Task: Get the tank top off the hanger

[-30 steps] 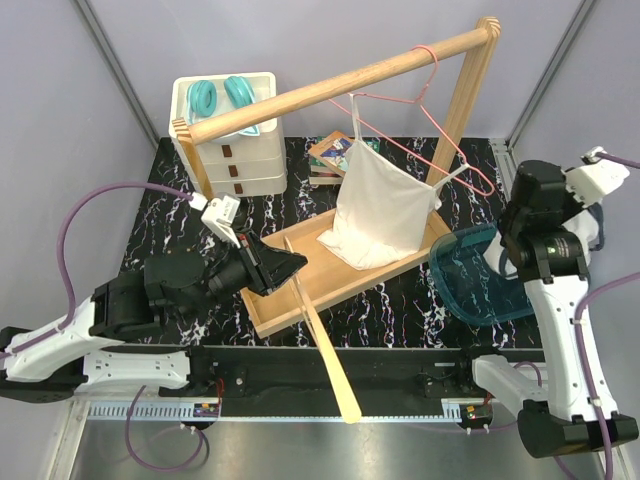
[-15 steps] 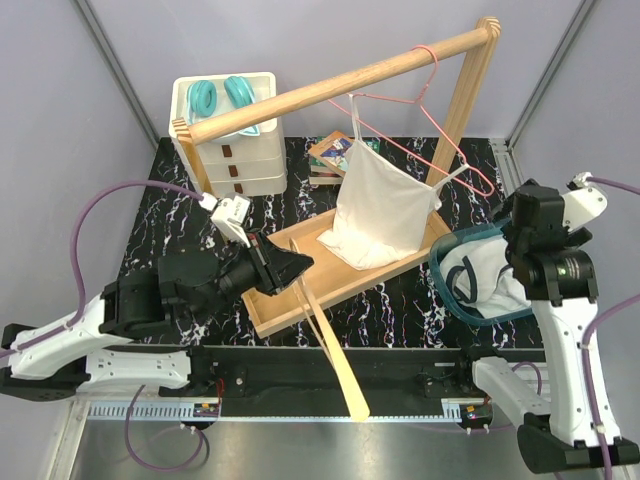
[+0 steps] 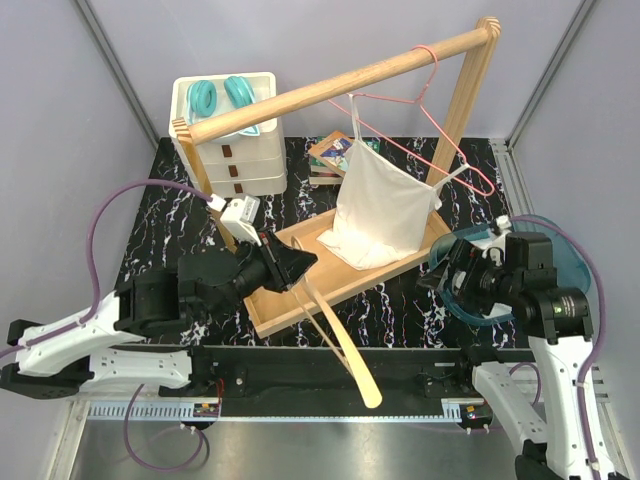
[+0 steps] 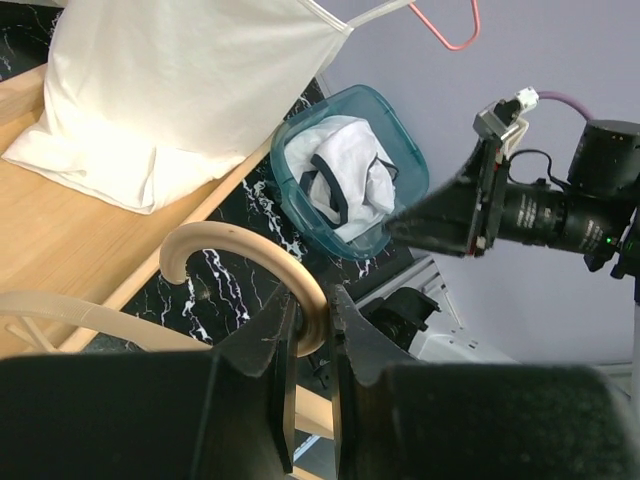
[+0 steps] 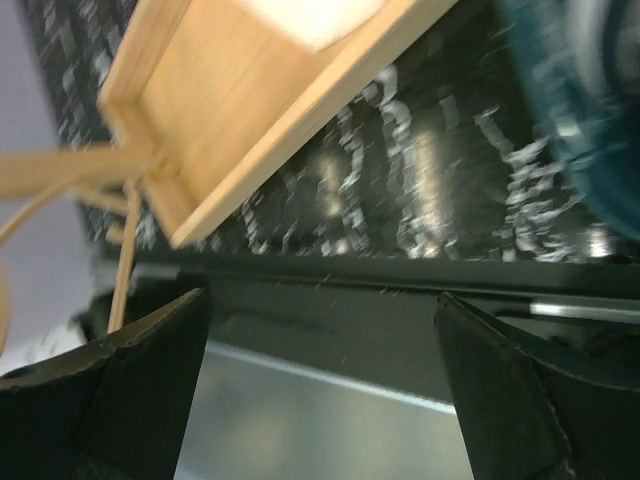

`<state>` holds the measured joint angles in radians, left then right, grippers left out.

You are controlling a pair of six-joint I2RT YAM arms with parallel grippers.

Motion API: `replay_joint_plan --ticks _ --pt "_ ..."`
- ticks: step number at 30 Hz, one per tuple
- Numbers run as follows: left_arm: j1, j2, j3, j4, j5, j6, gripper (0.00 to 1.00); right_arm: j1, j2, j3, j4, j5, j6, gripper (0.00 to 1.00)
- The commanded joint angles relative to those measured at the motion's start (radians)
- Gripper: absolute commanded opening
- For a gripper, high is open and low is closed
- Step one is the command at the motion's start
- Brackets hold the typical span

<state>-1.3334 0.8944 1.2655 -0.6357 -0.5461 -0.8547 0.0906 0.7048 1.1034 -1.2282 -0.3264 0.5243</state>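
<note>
Left wrist view: left tool (image 4: 312, 325) grips wooden hanger (image 4: 230, 238); teal basket (image 4: 352, 94) beyond; right tool (image 5: 320, 325) gapes.

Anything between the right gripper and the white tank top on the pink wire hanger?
Nothing visible. The open right gripper hangs by the teal plastic basket's rim, only air between it and the white tank top; the wooden tray lies lower.

Bright, soft, even light; faint shadows. The right wrist view is smeared, and the teal bin (image 5: 590, 120) looks fuzzy.
</note>
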Motion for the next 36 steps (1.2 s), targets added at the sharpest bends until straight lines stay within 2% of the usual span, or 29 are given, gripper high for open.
replay_joint_plan --ticks 1,3,5,6,11,17,19,23,24,28,36 --pt "0.000 0.021 0.014 0.031 -0.060 -0.004 0.00 -0.003 -0.048 -0.025 0.058 -0.511 -0.102 1.00" --pt "0.000 0.034 0.029 0.008 -0.080 -0.003 0.00 0.023 -0.039 -0.022 0.104 -0.662 -0.135 1.00" --pt "0.000 0.055 0.044 -0.001 -0.089 0.008 0.00 0.066 -0.038 0.009 0.180 -0.732 -0.136 1.00" --pt "0.000 0.066 0.052 -0.002 -0.089 0.017 0.00 0.125 -0.027 0.028 0.187 -0.764 -0.145 1.00" --pt "0.000 0.135 0.106 -0.039 -0.097 0.042 0.00 0.311 0.131 0.165 0.078 -0.737 -0.225 0.99" --pt "0.000 0.184 0.141 -0.048 -0.141 0.062 0.00 0.493 0.296 0.360 -0.034 -0.596 -0.245 0.98" --pt "0.000 0.196 0.161 -0.050 -0.149 0.074 0.00 0.546 0.332 0.418 -0.056 -0.470 -0.225 0.96" --pt "0.000 0.219 0.186 -0.051 -0.176 0.088 0.00 0.717 0.400 0.426 -0.005 -0.332 -0.143 0.95" --pt "0.000 0.227 0.190 -0.051 -0.187 0.091 0.00 0.800 0.407 0.427 0.005 -0.227 -0.124 0.95" --pt "0.000 0.235 0.216 -0.050 -0.190 0.108 0.00 0.877 0.417 0.421 0.035 -0.054 -0.051 0.93" --pt "0.000 0.230 0.222 -0.058 -0.212 0.079 0.00 1.018 0.420 0.374 0.128 0.032 0.019 0.69"
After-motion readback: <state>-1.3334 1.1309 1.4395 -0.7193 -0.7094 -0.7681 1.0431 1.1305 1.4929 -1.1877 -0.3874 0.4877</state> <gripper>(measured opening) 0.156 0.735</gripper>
